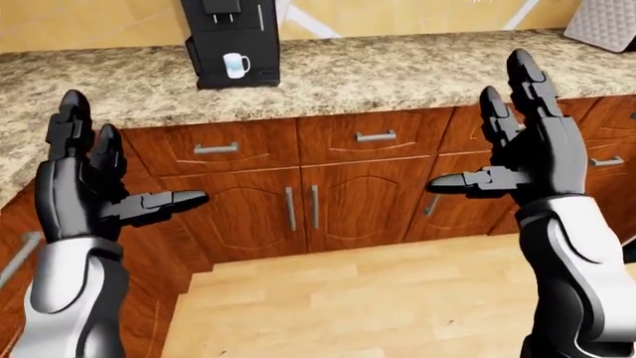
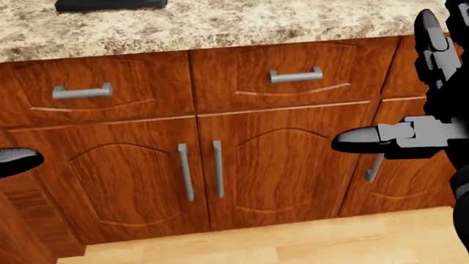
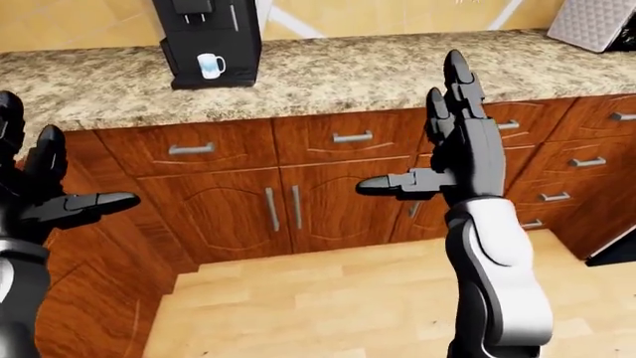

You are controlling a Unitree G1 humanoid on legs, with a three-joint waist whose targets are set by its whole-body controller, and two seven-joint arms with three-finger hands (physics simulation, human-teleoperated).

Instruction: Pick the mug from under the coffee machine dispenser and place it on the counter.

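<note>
Both hands are up and spread, grasping nothing: the left hand [image 1: 84, 186] at the left of the eye views, the right hand [image 1: 522, 153] at the right, thumbs pointing inward. The mug [image 1: 235, 65], white, sits under the dispenser of the black coffee machine [image 1: 230, 41], well above and beyond the hands. Speckled granite counter [image 1: 397, 71] lies mostly bare to the machine's right. Below run wooden cabinets [image 2: 205, 165] with metal handles; pale wood floor [image 1: 367, 298] lies open before them.
</note>
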